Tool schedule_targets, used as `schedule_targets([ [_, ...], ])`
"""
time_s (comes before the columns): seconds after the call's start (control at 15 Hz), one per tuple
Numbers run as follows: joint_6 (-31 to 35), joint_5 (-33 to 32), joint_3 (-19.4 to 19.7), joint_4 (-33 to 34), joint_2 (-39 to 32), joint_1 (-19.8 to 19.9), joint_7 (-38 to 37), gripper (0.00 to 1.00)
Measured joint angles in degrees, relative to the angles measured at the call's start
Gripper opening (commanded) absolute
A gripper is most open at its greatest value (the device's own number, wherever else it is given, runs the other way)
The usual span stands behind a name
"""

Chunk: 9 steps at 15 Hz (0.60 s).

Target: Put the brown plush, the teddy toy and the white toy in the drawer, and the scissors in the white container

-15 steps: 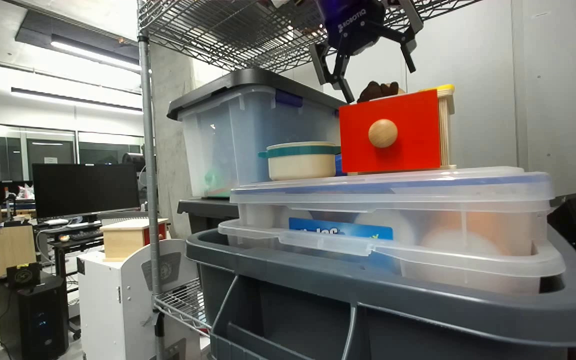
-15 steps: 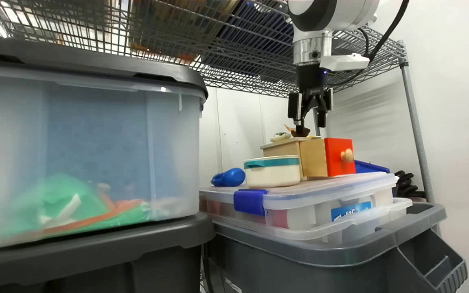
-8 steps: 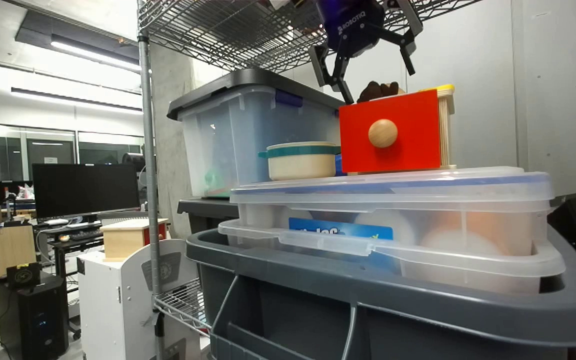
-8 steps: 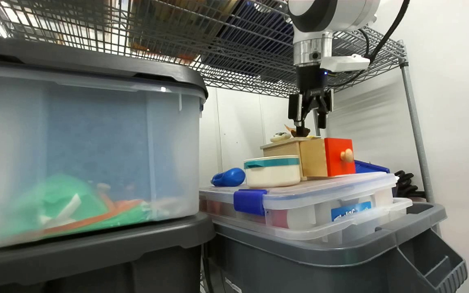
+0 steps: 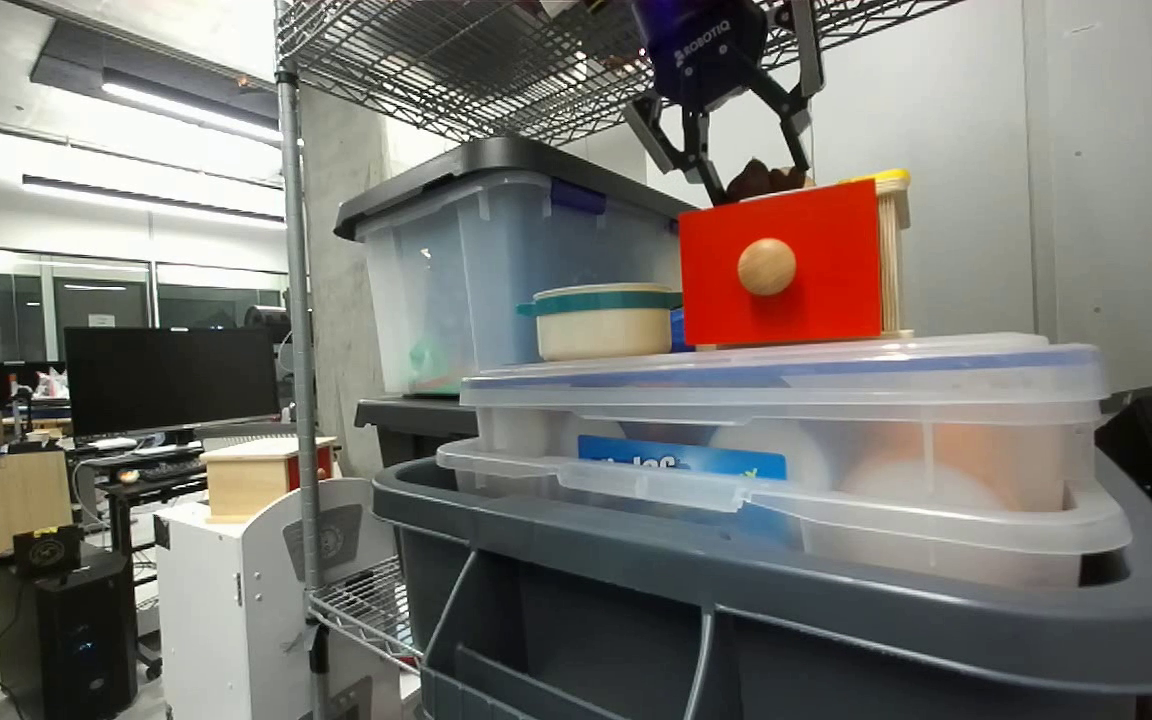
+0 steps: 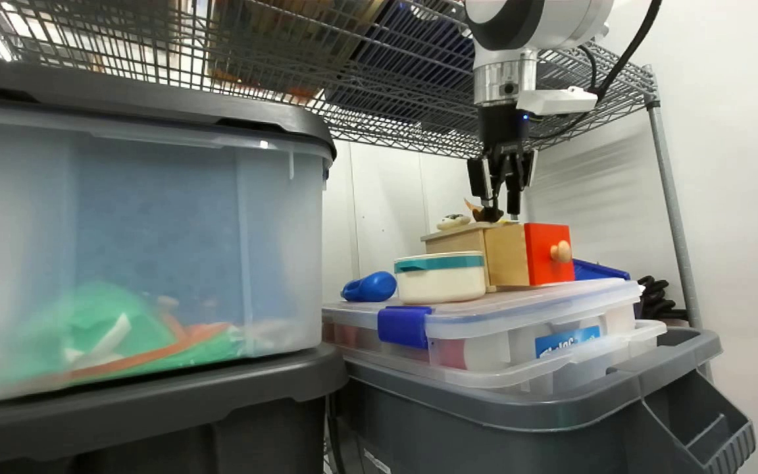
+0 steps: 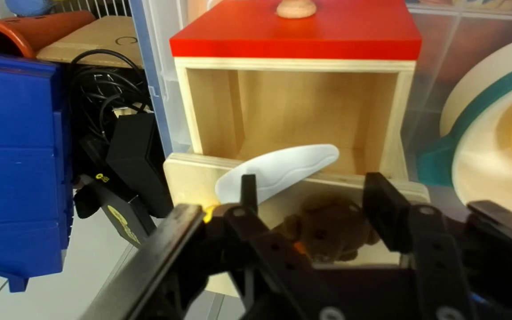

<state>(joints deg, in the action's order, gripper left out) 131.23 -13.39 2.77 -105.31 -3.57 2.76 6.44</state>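
The brown plush [image 7: 327, 226] lies on top of the wooden box. It shows dark in both exterior views [image 5: 761, 180] [image 6: 487, 215]. My gripper [image 7: 310, 178] points down around it, fingers apart; the right finger is close to the plush, a gap stays at the left. The red-fronted drawer [image 7: 296, 44] is pulled out, with bare wood inside. A flat white piece [image 7: 278, 171], perhaps of the scissors, lies across the box's front edge, near something yellow [image 7: 209, 214]. A pale toy [image 6: 453, 222], likely the white toy, sits farther back. The white container [image 6: 440, 289] stands beside the box. I cannot pick out a separate teddy.
The box stands on a clear lidded tub [image 6: 537, 309] over a grey bin [image 6: 484, 408]. A wire shelf [image 6: 353, 99] hangs overhead. A large clear bin [image 5: 526, 260] stands beside. A blue object [image 6: 370, 288] lies near the container. Blue bins [image 7: 14, 169] and cables lie alongside.
My gripper's fingers have moved closer together around the brown plush, which has shifted and tilted slightly. The arm has barely moved, and the drawer and container stay in place.
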Motion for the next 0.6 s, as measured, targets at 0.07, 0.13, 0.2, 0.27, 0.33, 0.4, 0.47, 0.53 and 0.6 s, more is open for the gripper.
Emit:
schedule_targets([
  [0.07,0.0,0.1,0.0,0.0,0.0,0.0,0.0,0.24],
  [0.13,0.0,0.2,0.0,0.1,0.0,0.0,0.0,0.17],
  [0.2,0.0,0.2,-0.1,0.1,0.0,0.0,0.0,0.11],
  [0.27,0.0,0.2,-0.1,0.1,0.0,0.0,0.0,0.08],
  [0.33,0.0,0.2,-0.1,0.0,0.0,0.0,0.0,0.04],
  [0.4,0.0,0.2,-0.1,0.0,-0.1,0.0,0.0,0.03],
  [0.47,0.0,0.2,-0.1,0.0,-0.1,0.0,0.0,0.0],
  [0.53,0.0,0.2,-0.1,0.0,-0.2,0.0,0.0,0.05],
  [0.6,0.0,0.2,-0.1,0.0,-0.2,0.0,0.0,0.06],
])
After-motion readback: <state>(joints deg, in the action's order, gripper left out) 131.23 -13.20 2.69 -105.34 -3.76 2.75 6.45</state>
